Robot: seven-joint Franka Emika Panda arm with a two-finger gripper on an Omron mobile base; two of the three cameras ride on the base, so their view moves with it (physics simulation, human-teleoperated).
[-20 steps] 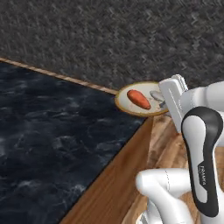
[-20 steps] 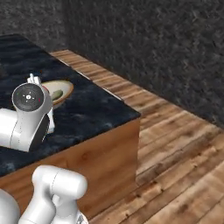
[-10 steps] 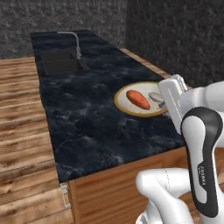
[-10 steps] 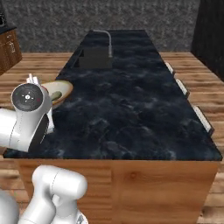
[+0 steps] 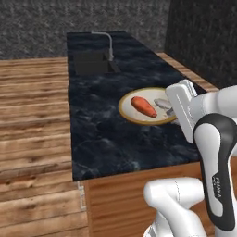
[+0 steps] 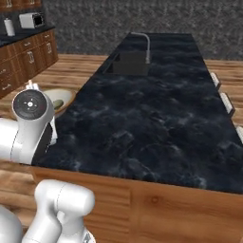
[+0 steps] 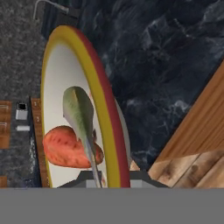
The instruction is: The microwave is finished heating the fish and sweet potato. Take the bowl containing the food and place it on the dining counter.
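1. One hand, at centre right of the left base view, is closed on the near rim of the bowl; the grip itself is partly hidden behind the white wrist, so the finger opening cannot be read directly.
2. The bowl carries the sweet potato and, just beside it toward the hand, the fish. In the hand view the bowl's rim runs up the middle of the frame, with the fish lying over the sweet potato.
3. Change since 1.0 s ago: the whole scene has shifted in both base views, so the base has driven and turned. The bowl was at a corner of the worktop; now it appears over the dark stone top, inside the near edge in the left base view.
4. In the right base view the bowl sits at the left edge of the worktop. Whether it rests on the stone or is held above it cannot be determined.
5. Far end of the frame: a sink and tap, well apart from the bowl.
6. Assessment: transport is nearly complete; lowering and release remain.
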